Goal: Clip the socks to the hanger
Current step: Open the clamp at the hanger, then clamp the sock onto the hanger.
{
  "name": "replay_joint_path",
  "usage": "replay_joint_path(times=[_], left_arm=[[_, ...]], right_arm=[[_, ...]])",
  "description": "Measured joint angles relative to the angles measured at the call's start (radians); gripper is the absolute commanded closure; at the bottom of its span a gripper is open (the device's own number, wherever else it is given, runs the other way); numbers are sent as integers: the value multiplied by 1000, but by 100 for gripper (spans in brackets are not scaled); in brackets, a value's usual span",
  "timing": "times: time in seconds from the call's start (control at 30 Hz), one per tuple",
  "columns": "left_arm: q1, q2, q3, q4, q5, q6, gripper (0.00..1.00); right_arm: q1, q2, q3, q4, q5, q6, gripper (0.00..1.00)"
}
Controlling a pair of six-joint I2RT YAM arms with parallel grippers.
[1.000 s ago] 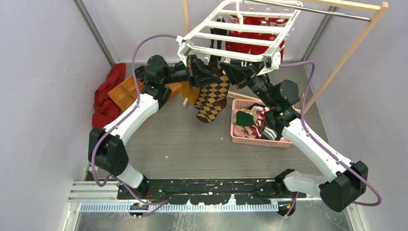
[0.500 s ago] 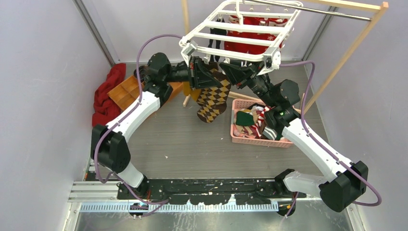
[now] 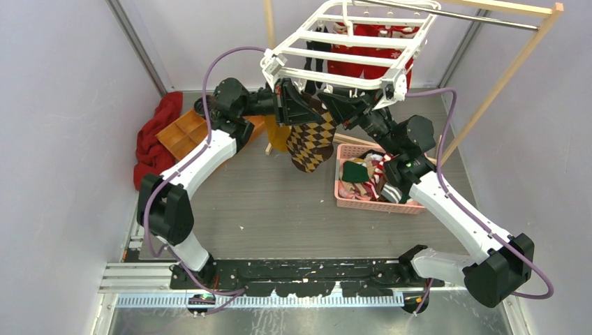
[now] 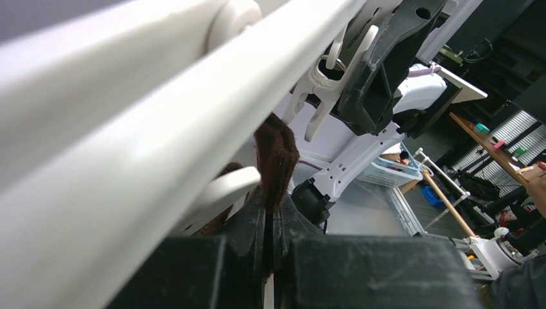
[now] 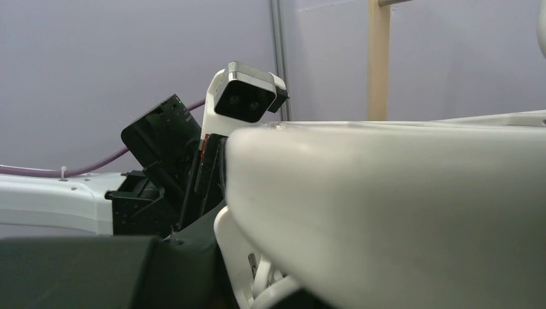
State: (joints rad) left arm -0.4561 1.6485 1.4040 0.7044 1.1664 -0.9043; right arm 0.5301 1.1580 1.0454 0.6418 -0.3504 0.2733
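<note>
The white hanger (image 3: 349, 49) hangs at the back, with a black sock (image 3: 315, 54) and a red patterned sock (image 3: 370, 50) clipped under it. My left gripper (image 3: 306, 106) is shut on the cuff of the brown argyle sock (image 3: 311, 139), which dangles just under the hanger's front bar. In the left wrist view the jaws (image 4: 270, 206) pinch the brown cuff (image 4: 275, 151) just below a white clip (image 4: 325, 90). My right gripper (image 3: 336, 105) is shut on that clip, with its black finger (image 4: 380, 64) against it. A mustard-yellow sock (image 3: 277, 136) shows behind the argyle one.
A pink basket (image 3: 344, 199) of mixed socks stands under the right arm. A red cloth (image 3: 150, 139) and a wooden box (image 3: 183, 132) lie at the left wall. The wooden rack with its metal rod (image 3: 502, 70) stands at the back right.
My left gripper has barely moved, still holding the argyle sock close to the hanger's front bar and the clip. The right arm has stayed where it was.
</note>
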Motion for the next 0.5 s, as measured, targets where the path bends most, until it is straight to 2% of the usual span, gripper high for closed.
replay_joint_path(times=[0.5], left_arm=[[0, 56, 31, 218, 36, -238, 100]], right_arm=[[-2, 0, 0, 8, -17, 14, 94]])
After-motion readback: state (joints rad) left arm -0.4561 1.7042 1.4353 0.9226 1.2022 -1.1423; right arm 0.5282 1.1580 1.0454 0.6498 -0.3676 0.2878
